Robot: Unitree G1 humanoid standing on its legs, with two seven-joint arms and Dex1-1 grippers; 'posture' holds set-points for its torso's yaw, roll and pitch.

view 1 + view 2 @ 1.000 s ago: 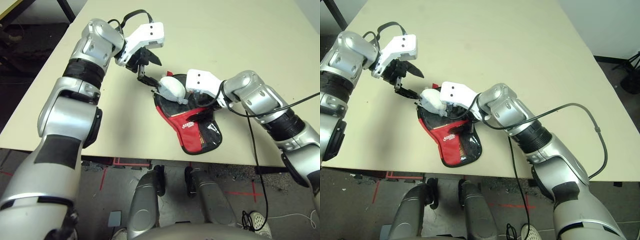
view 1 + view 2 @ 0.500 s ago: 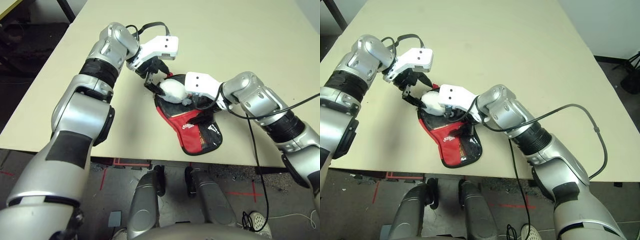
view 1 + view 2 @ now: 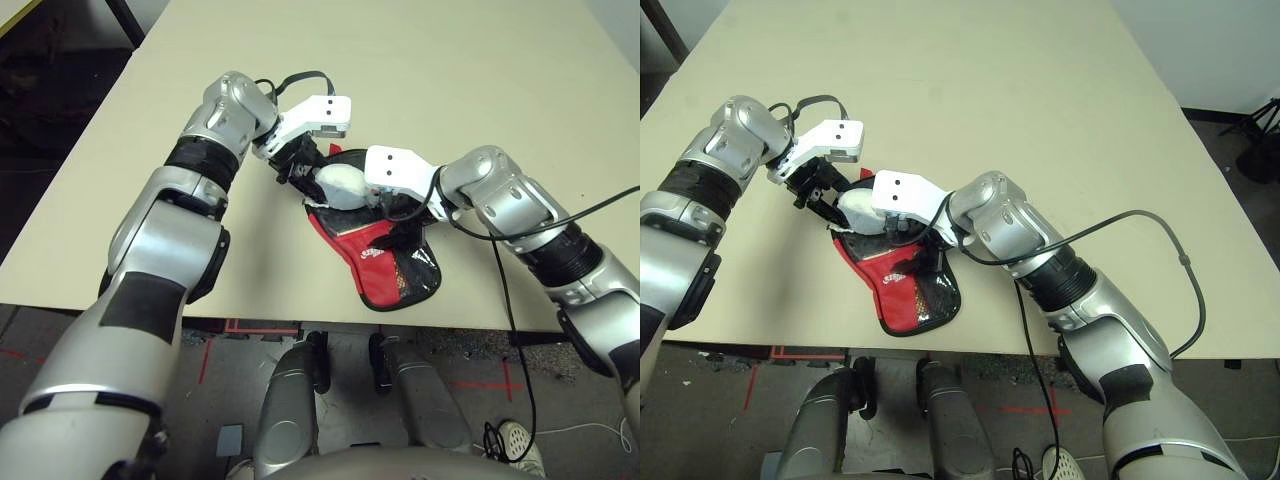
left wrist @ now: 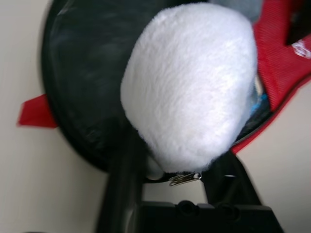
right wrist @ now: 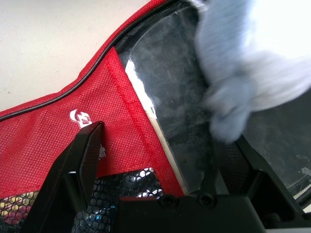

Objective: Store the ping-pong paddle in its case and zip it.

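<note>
My right gripper [image 5: 170, 131] stood open over the red-and-black case [image 3: 372, 275] on the table; my left gripper [image 3: 312, 188] was closing on the white plush.

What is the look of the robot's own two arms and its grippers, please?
Both arms are silvery with rounded joints, black bands and black patches. Each wrist carries a white housing with small dark dots. The left gripper and right gripper each have two black fingers. A black strap loops by the left wrist; a thin black cable trails along the right arm.
</note>
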